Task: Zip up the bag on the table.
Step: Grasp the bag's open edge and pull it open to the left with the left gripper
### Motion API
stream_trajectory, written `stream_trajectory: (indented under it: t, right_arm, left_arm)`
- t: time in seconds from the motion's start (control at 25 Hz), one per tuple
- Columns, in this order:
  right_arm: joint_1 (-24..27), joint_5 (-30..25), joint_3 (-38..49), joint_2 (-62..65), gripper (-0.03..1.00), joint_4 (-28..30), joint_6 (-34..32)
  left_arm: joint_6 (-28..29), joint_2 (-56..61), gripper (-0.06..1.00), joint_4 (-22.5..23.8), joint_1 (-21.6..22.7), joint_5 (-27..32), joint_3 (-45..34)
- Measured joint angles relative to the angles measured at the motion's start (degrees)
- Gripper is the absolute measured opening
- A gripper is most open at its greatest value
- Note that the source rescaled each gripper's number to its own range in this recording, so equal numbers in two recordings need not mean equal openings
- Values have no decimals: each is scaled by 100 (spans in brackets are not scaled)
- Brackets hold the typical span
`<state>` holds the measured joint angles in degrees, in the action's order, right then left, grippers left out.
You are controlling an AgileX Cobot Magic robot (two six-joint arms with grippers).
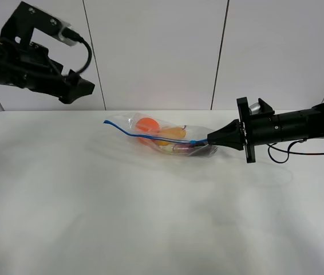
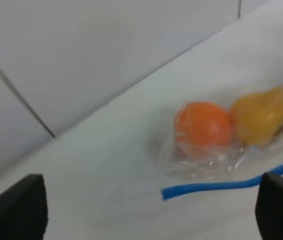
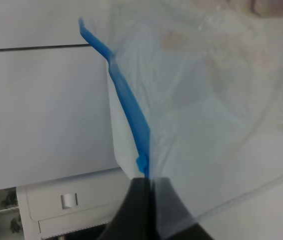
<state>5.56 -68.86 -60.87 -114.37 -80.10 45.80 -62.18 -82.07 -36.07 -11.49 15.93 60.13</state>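
The clear plastic bag [image 1: 168,137] lies at the back middle of the white table [image 1: 122,206], with an orange [image 1: 147,124], a yellow pear [image 1: 173,133] and a purple eggplant [image 1: 183,148] inside. Its blue zipper strip [image 1: 145,136] runs along the near edge. My right gripper [image 1: 210,139] is shut on the right end of the strip, beside the slider [image 1: 193,141]; the right wrist view shows the strip [image 3: 131,115] running away from the closed fingertips [image 3: 146,187]. My left gripper [image 1: 76,91] hovers high at the back left, open and empty; its wrist view shows the orange [image 2: 203,125], pear [image 2: 261,114] and strip [image 2: 221,186].
White wall panels stand behind the table. The right arm [image 1: 293,127] stretches in low from the right edge, with a cable hanging under it.
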Motion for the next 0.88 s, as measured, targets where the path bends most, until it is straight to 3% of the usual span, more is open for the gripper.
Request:
stream_trajectory:
  t: [0.12, 0.28, 0.68, 0.88]
  right_arm:
    - [0, 0, 0, 0, 0, 0, 0]
    - [0, 0, 0, 0, 0, 0, 0]
    - [0, 0, 0, 0, 0, 11, 0]
    - [0, 0, 0, 0, 0, 11, 0]
  left_arm:
    - [-1390, -68, 98, -11, -222, -45, 0]
    - [-2551, -136, 98, -22, -520, -58, 0]
    - [-2808, -492, 98, -37, -1614, -139, 0]
    - [-2803, -877, 98, -37, -2130, -580, 0]
